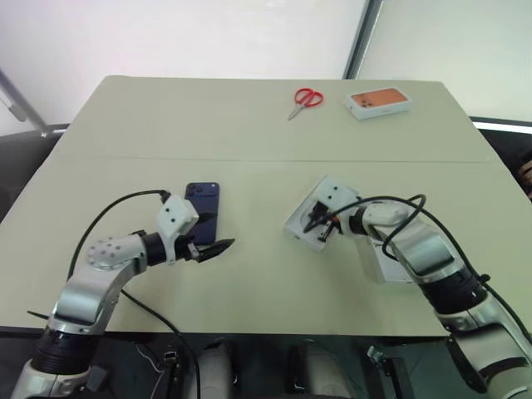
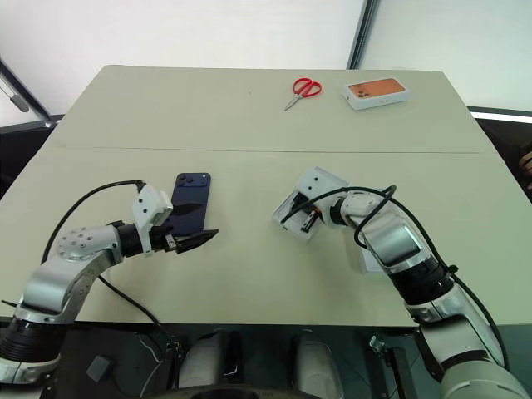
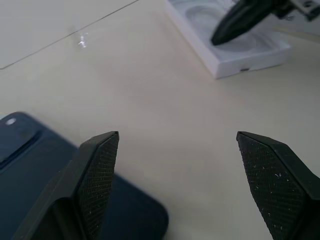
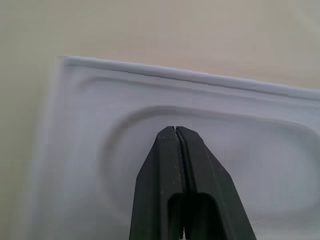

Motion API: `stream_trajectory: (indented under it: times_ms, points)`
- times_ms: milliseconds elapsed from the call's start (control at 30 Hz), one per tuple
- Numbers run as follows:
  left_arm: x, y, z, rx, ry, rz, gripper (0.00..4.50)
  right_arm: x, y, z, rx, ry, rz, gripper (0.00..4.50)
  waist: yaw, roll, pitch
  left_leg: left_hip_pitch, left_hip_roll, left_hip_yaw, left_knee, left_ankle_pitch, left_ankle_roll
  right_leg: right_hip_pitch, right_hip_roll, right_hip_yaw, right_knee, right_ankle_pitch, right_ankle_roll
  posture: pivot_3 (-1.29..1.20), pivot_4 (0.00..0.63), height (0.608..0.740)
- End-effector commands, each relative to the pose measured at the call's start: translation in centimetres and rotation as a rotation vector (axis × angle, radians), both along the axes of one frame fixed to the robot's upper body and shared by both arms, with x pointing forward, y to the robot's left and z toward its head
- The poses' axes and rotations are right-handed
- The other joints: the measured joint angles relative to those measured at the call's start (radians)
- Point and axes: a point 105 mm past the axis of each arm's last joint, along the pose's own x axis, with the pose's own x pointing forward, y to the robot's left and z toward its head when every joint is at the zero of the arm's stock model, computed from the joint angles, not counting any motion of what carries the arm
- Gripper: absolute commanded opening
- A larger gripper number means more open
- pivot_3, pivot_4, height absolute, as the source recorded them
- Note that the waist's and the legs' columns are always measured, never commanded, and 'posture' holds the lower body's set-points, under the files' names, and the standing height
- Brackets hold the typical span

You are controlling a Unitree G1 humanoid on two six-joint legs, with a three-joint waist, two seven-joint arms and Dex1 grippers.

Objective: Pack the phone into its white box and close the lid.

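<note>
The dark navy phone [image 1: 205, 204] lies flat on the table, back up, with its camera lenses at the far end. Just in front of its near end my left gripper [image 1: 218, 247] hangs open with nothing between its fingers; the phone's corner [image 3: 60, 200] sits beside one finger. To the right, the white box [image 1: 298, 223] holds a thin white insert [image 4: 100, 115] with a rounded recess. My right gripper [image 4: 175, 129] is shut and empty, its tips over that recess. A white piece [image 1: 389, 268], perhaps the lid, lies mostly hidden under my right forearm.
Red-handled scissors [image 1: 307, 99] and a closed white box with an orange phone picture [image 1: 378, 102] lie at the far right of the table. A seam [image 1: 249, 160] runs across the tabletop. Cables loop above both wrists.
</note>
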Motion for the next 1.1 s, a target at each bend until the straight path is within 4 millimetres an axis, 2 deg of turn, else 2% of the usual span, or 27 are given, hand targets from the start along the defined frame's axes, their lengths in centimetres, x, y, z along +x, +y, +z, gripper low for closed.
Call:
stream_trajectory:
  times_ms: [33, 267, 400, 600, 667, 733, 800, 900, 1000, 1100]
  points:
    - [-0.2, 1.4, 0.9, 0.007, -0.037, 0.048, 3.94, -1.4, 0.9, 0.5, 0.001, -0.004, 0.115, 0.04, -0.001, 0.0, 0.0, 0.0, 0.0, 0.0, 0.0, 0.0, 0.0, 0.0, 0.0, 0.0, 0.0, 0.0, 0.0, 0.0, 0.15, 0.728]
    - [-0.3, 1.9, 1.0, 0.01, -0.038, 0.066, 3.94, -4.4, 1.0, 0.1, -0.061, 0.035, 0.349, 0.04, 0.001, 0.0, 0.0, 0.0, 0.0, 0.0, 0.0, -0.001, 0.001, 0.0, 0.0, 0.0, 0.0, 0.0, 0.0, 0.0, 0.15, 0.728]
    - [-0.3, 2.3, 0.8, 0.012, -0.032, 0.09, 3.94, -5.1, 0.3, 0.0, -0.105, 0.034, 0.408, 0.04, 0.0, 0.0, 0.0, 0.0, 0.0, 0.0, 0.0, -0.001, 0.001, 0.0, 0.0, 0.0, 0.0, 0.0, 0.0, 0.0, 0.15, 0.728]
    - [1.2, 4.2, 0.9, -0.076, 0.032, 0.281, 3.94, -1.2, 0.3, 2.8, -0.069, -0.157, 0.262, 0.04, -0.002, 0.0, 0.0, 0.001, 0.0, 0.0, 0.0, 0.0, 0.001, 0.0, 0.0, 0.0, 0.0, 0.0, 0.0, 0.0, 0.15, 0.728]
    - [3.2, 7.1, 1.3, -0.21, 0.083, 0.532, 4.47, -0.1, 0.6, 4.6, -0.021, -0.219, 0.21, 0.0, 0.002, 0.0, 0.0, 0.0, 0.0, 0.0, 0.001, 0.001, -0.001, 0.0, 0.0, 0.0, 0.0, 0.0, 0.0, 0.0, 0.15, 0.728]
    - [3.7, 8.5, 1.9, -0.288, 0.099, 0.643, 4.49, 0.3, 0.9, 5.8, 0.006, -0.253, 0.189, 0.0, 0.002, -0.001, 0.0, 0.0, 0.0, 0.0, 0.002, 0.001, -0.001, 0.0, 0.0, 0.0, 0.001, 0.0, 0.0, 0.0, 0.15, 0.728]
    - [3.6, 9.1, 2.2, -0.313, 0.12, 0.706, 4.49, 0.2, 1.7, 6.6, 0.038, -0.272, 0.194, 0.0, 0.001, -0.001, 0.0, 0.0, 0.0, 0.0, 0.002, 0.001, -0.003, 0.0, 0.0, 0.0, 0.0, 0.0, 0.0, 0.0, 0.15, 0.728]
    - [3.2, 10.0, 0.2, -0.246, 0.294, 0.803, 4.49, -0.5, 4.0, 7.3, 0.129, -0.259, 0.226, 0.0, -0.001, -0.001, 0.0, 0.0, 0.0, 0.0, 0.001, 0.001, -0.002, 0.0, -0.001, 0.0, 0.0, 0.0, 0.0, 0.0, 0.15, 0.728]
    - [3.2, 9.1, 0.1, -0.318, 0.402, 0.769, 4.49, -1.6, 6.8, 6.1, 0.156, -0.222, 0.286, 0.0, -0.001, -0.001, 0.0, 0.0, 0.0, 0.0, 0.002, 0.002, -0.003, 0.0, 0.0, 0.0, 0.002, 0.0, 0.0, 0.0, 0.15, 0.728]
    - [3.6, 7.9, 0.0, -0.374, 0.52, 0.714, 4.49, -1.5, 9.5, 4.4, 0.152, -0.193, 0.282, 0.0, 0.0, -0.001, 0.0, 0.0, 0.0, 0.0, 0.002, 0.002, -0.004, 0.0, 0.0, 0.0, 0.002, 0.0, 0.0, 0.0, 0.15, 0.728]
